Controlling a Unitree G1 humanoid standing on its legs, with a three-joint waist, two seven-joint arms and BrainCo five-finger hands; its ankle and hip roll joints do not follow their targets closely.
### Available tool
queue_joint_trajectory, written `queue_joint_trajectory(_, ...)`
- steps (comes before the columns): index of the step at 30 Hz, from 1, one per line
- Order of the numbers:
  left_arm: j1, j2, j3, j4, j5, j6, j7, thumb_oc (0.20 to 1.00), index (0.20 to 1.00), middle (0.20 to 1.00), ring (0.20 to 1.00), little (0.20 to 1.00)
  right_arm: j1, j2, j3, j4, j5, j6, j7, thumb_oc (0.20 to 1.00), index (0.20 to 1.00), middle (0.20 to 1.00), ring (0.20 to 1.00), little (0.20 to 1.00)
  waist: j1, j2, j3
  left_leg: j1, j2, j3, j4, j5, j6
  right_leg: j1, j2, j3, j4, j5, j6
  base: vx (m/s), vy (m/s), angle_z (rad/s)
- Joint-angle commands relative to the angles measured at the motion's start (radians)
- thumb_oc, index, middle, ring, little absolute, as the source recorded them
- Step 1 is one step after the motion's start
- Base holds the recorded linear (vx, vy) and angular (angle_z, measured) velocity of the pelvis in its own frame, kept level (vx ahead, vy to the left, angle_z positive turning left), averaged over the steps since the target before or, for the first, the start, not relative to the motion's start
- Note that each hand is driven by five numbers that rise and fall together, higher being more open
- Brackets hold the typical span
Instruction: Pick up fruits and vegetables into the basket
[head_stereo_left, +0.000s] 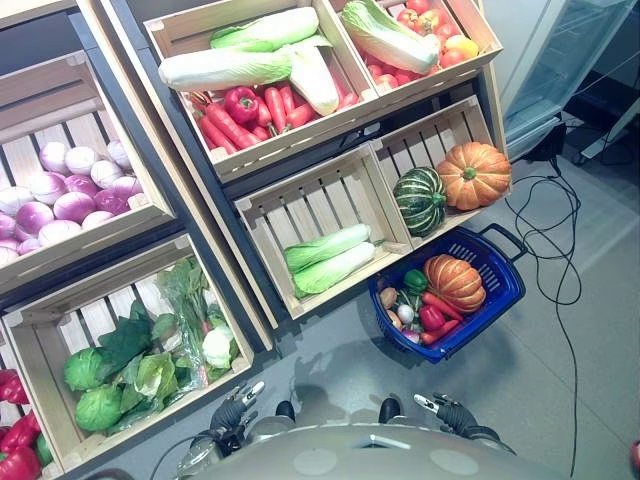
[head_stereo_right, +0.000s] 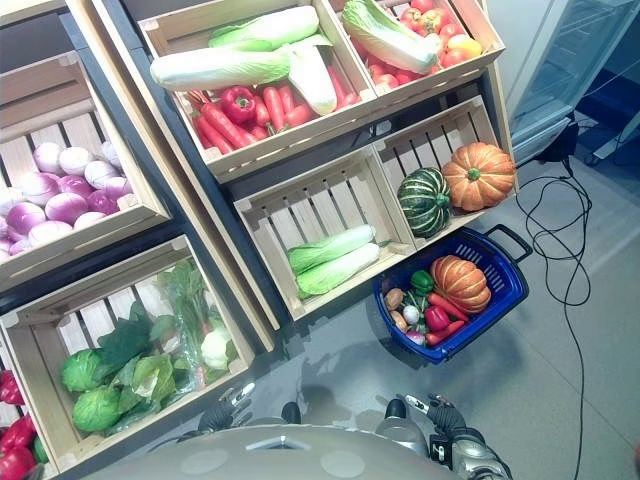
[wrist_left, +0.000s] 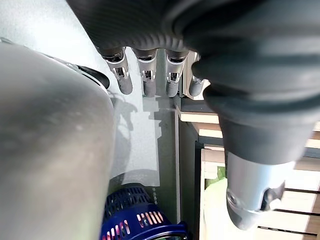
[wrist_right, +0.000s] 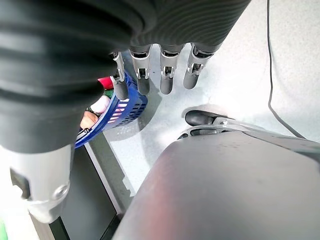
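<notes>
A blue basket (head_stereo_left: 507, 287) stands on the floor in front of the lower crates. It holds an orange pumpkin (head_stereo_left: 455, 282), a green pepper (head_stereo_left: 415, 280), a red pepper (head_stereo_left: 431, 317) and other small vegetables. My left hand (head_stereo_left: 232, 410) hangs low by my body, its fingers (wrist_left: 145, 82) straight and holding nothing. My right hand (head_stereo_left: 448, 410) hangs low on the other side, its fingers (wrist_right: 166, 75) also straight and empty. The basket (wrist_right: 122, 110) sits ahead of the right hand, well apart from it.
Wooden crates on a slanted rack hold several napa cabbages (head_stereo_left: 328, 258), a green pumpkin (head_stereo_left: 420, 200) beside an orange one (head_stereo_left: 473, 175), carrots (head_stereo_left: 230, 125), onions (head_stereo_left: 70, 190), leafy greens (head_stereo_left: 150, 355) and tomatoes (head_stereo_left: 430, 30). A glass-fronted cabinet (head_stereo_left: 570, 60) stands at the far right.
</notes>
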Motion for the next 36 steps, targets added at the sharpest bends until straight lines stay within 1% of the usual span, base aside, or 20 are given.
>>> queue_joint_trajectory(1,-0.074,0.016,-0.013,0.058,0.049,-0.022,0.0,1.0,1.0,1.0,1.0,1.0,-0.067,0.027,0.003,0.039,0.015,-0.019,0.01,1.0,1.0,1.0,1.0,1.0,0.008,-0.04,0.039,-0.018,-0.027,-0.018,0.008,-0.07,0.03,0.029,-0.074,-0.031,0.053,-0.065,0.065,0.0,0.0,0.0)
queue_joint_trajectory(3,-0.076,0.017,-0.013,0.058,0.046,-0.018,-0.004,1.0,1.0,1.0,1.0,1.0,-0.065,0.027,0.005,0.04,0.015,-0.022,0.008,1.0,1.0,1.0,1.0,1.0,0.008,-0.039,0.039,-0.018,-0.027,-0.019,0.007,-0.069,0.03,0.03,-0.074,-0.032,0.052,-0.065,0.065,0.0,0.0,0.0)
queue_joint_trajectory(8,-0.076,0.017,-0.012,0.056,0.04,-0.034,-0.008,1.0,1.0,1.0,1.0,1.0,-0.065,0.025,0.004,0.038,0.017,-0.022,0.006,1.0,1.0,1.0,1.0,1.0,0.009,-0.04,0.038,-0.019,-0.027,-0.02,0.007,-0.07,0.028,0.03,-0.075,-0.034,0.052,-0.066,0.066,0.0,0.0,0.0)
queue_joint_trajectory(11,-0.076,0.016,-0.013,0.055,0.057,-0.057,0.019,1.0,1.0,1.0,1.0,1.0,-0.064,0.028,0.006,0.039,0.017,-0.034,-0.007,1.0,1.0,1.0,1.0,1.0,0.009,-0.04,0.038,-0.018,-0.026,-0.021,0.006,-0.07,0.029,0.03,-0.074,-0.034,0.053,-0.066,0.066,0.0,0.0,0.0)
queue_joint_trajectory(13,-0.077,0.016,-0.014,0.054,0.061,-0.06,0.026,1.0,1.0,1.0,1.0,1.0,-0.063,0.028,0.007,0.039,0.016,-0.037,-0.01,1.0,1.0,1.0,1.0,1.0,0.009,-0.04,0.038,-0.018,-0.026,-0.021,0.005,-0.07,0.029,0.03,-0.074,-0.034,0.052,-0.066,0.066,0.0,0.0,0.0)
queue_joint_trajectory(15,-0.078,0.017,-0.016,0.055,0.094,-0.098,0.061,1.0,1.0,1.0,1.0,1.0,-0.064,0.027,0.007,0.04,0.013,-0.05,-0.021,1.0,1.0,1.0,1.0,1.0,0.008,-0.042,0.039,-0.018,-0.025,-0.02,0.006,-0.07,0.029,0.03,-0.074,-0.032,0.053,-0.067,0.065,0.0,0.0,0.0)
queue_joint_trajectory(17,-0.08,0.018,-0.022,0.052,0.099,-0.115,0.1,1.0,1.0,1.0,1.0,1.0,-0.065,0.024,0.007,0.038,0.028,-0.06,-0.022,1.0,1.0,1.0,1.0,1.0,0.008,-0.042,0.04,-0.019,-0.025,-0.02,0.007,-0.07,0.028,0.028,-0.073,-0.03,0.053,-0.067,0.066,0.0,0.0,0.0)
queue_joint_trajectory(21,-0.076,0.023,-0.011,0.043,0.076,-0.136,0.115,1.0,1.0,1.0,1.0,1.0,-0.066,0.02,0.0,0.011,0.067,-0.105,-0.017,1.0,1.0,1.0,1.0,1.0,0.005,-0.043,0.044,-0.02,-0.023,-0.018,0.007,-0.07,0.028,0.023,-0.072,-0.024,0.056,-0.068,0.066,0.0,0.0,0.0)
queue_joint_trajectory(23,-0.075,0.029,-0.002,0.03,0.055,-0.128,0.076,1.0,1.0,1.0,1.0,1.0,-0.067,0.014,0.001,-0.02,0.067,-0.143,-0.016,1.0,1.0,1.0,1.0,1.0,0.003,-0.045,0.046,-0.021,-0.022,-0.018,0.008,-0.07,0.027,0.02,-0.072,-0.02,0.059,-0.068,0.067,0.0,0.0,0.0)
queue_joint_trajectory(25,-0.074,0.035,-0.003,0.015,0.057,-0.159,0.055,1.0,1.0,1.0,1.0,1.0,-0.068,0.009,0.006,-0.045,0.075,-0.166,-0.021,1.0,1.0,1.0,1.0,1.0,0.002,-0.045,0.048,-0.022,-0.02,-0.017,0.008,-0.069,0.026,0.019,-0.073,-0.018,0.06,-0.068,0.067,0.0,0.0,0.0)
queue_joint_trajectory(26,-0.075,0.044,-0.008,-0.014,0.051,-0.166,0.05,1.0,1.0,1.0,1.0,1.0,-0.069,0.002,0.01,-0.072,0.083,-0.176,-0.024,1.0,1.0,1.0,1.0,1.0,0.001,-0.045,0.048,-0.024,-0.019,-0.016,0.009,-0.069,0.026,0.017,-0.073,-0.016,0.059,-0.068,0.067,0.0,0.0,0.0)
queue_joint_trajectory(28,-0.075,0.062,-0.01,-0.094,0.022,-0.158,0.043,1.0,1.0,1.0,1.0,1.0,-0.067,-0.013,0.018,-0.137,0.104,-0.194,-0.033,1.0,1.0,1.0,1.0,1.0,0.0,-0.043,0.052,-0.026,-0.018,-0.018,0.008,-0.068,0.026,0.011,-0.073,-0.012,0.062,-0.068,0.068,0.0,0.0,0.0)
queue_joint_trajectory(29,-0.071,0.074,-0.005,-0.147,0.012,-0.148,0.047,1.0,1.0,1.0,1.0,1.0,-0.061,-0.024,0.018,-0.188,0.108,-0.191,-0.042,1.0,1.0,1.0,1.0,1.0,-0.001,-0.043,0.054,-0.028,-0.017,-0.019,0.008,-0.068,0.027,0.008,-0.074,-0.01,0.065,-0.07,0.067,0.04,0.007,0.0)
queue_joint_trajectory(31,-0.055,0.099,0.015,-0.269,0.003,-0.149,0.068,1.0,1.0,1.0,1.0,1.0,-0.035,-0.047,0.013,-0.326,0.117,-0.18,-0.066,1.0,1.0,1.0,1.0,1.0,-0.005,-0.041,0.055,-0.031,-0.014,-0.021,0.007,-0.066,0.029,0.0,-0.075,-0.004,0.076,-0.074,0.068,0.06,0.006,0.03)
queue_joint_trajectory(32,-0.052,0.104,0.021,-0.296,0.002,-0.146,0.076,1.0,1.0,1.0,1.0,1.0,-0.028,-0.052,0.011,-0.357,0.115,-0.178,-0.072,1.0,1.0,1.0,1.0,1.0,-0.005,-0.041,0.056,-0.032,-0.014,-0.023,0.007,-0.066,0.029,-0.001,-0.075,-0.003,0.079,-0.075,0.068,0.07,0.007,0.02)
queue_joint_trajectory(33,-0.039,0.117,0.043,-0.364,0.0,-0.139,0.08,1.0,1.0,1.0,1.0,1.0,-0.005,-0.062,0.005,-0.449,0.117,-0.155,-0.087,1.0,1.0,1.0,1.0,1.0,-0.007,-0.041,0.055,-0.034,-0.014,-0.025,0.007,-0.064,0.03,-0.004,-0.076,-0.001,0.084,-0.077,0.068,0.08,0.013,0.01)
queue_joint_trajectory(34,-0.024,0.13,0.055,-0.428,0.007,-0.152,0.088,1.0,1.0,1.0,1.0,1.0,0.018,-0.07,-0.001,-0.534,0.114,-0.141,-0.102,1.0,1.0,1.0,1.0,1.0,-0.01,-0.041,0.055,-0.036,-0.013,-0.027,0.008,-0.063,0.031,-0.006,-0.077,0.001,0.092,-0.083,0.067,0.12,0.022,0.01)
queue_joint_trajectory(35,-0.009,0.149,0.06,-0.489,0.024,-0.181,0.111,1.0,1.0,1.0,1.0,1.0,0.045,-0.079,-0.01,-0.61,0.103,-0.148,-0.114,1.0,1.0,1.0,1.0,1.0,-0.015,-0.041,0.055,-0.037,-0.012,-0.028,0.009,-0.062,0.032,-0.009,-0.077,0.005,0.101,-0.088,0.066,0.1,0.017,0.01)
queue_joint_trajectory(36,-0.004,0.153,0.061,-0.508,0.025,-0.182,0.118,1.0,1.0,1.0,1.0,1.0,0.053,-0.081,-0.012,-0.632,0.099,-0.146,-0.118,1.0,1.0,1.0,1.0,1.0,-0.016,-0.041,0.055,-0.038,-0.011,-0.028,0.009,-0.062,0.032,-0.01,-0.077,0.006,0.105,-0.09,0.066,0.09,0.017,0.0)
